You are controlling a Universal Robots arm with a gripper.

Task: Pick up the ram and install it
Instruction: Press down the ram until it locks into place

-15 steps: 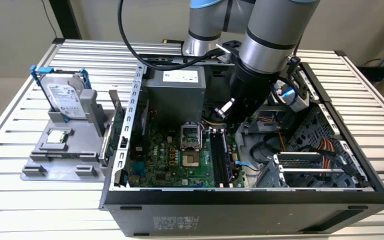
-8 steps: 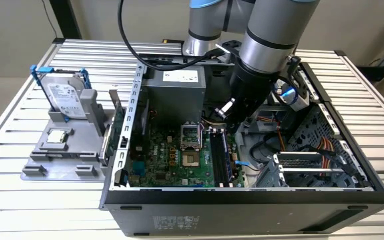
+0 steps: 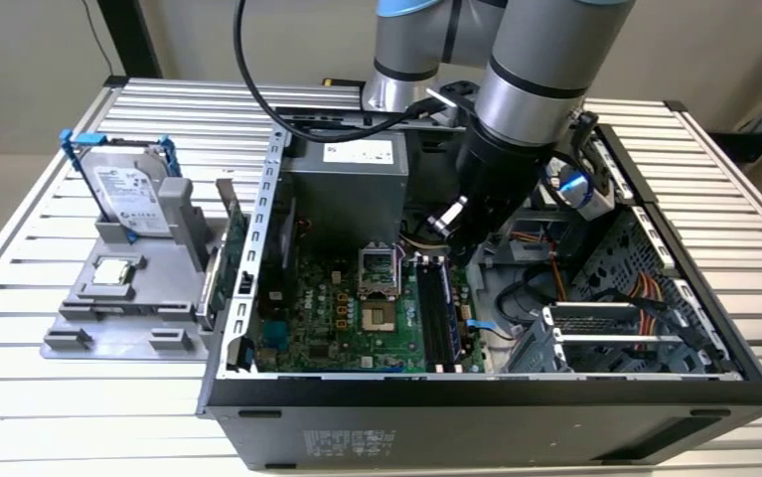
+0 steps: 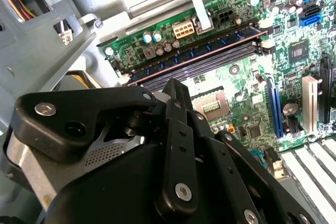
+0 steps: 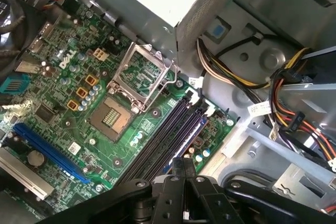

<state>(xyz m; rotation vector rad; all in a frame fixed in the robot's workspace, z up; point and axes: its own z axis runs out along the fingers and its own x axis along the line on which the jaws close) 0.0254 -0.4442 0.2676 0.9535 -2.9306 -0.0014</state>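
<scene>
One narrow, empty pincer (image 5: 184, 167) hangs just above the ram (image 5: 182, 134), which appears seated edge-up in the board (image 5: 68, 93), its long axis running straight out from under the tips.

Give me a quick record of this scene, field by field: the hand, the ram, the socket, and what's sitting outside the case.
hand: shut, tips low over the memory slots
ram: appears to stand in the slot right below the hand; contact cannot be told
CPU socket: open, no chip in it
case: lying open on the table
holder: beside the case, at the exterior view's left
hard drive: upright in the holder
CPU chip: flat on the holder
</scene>
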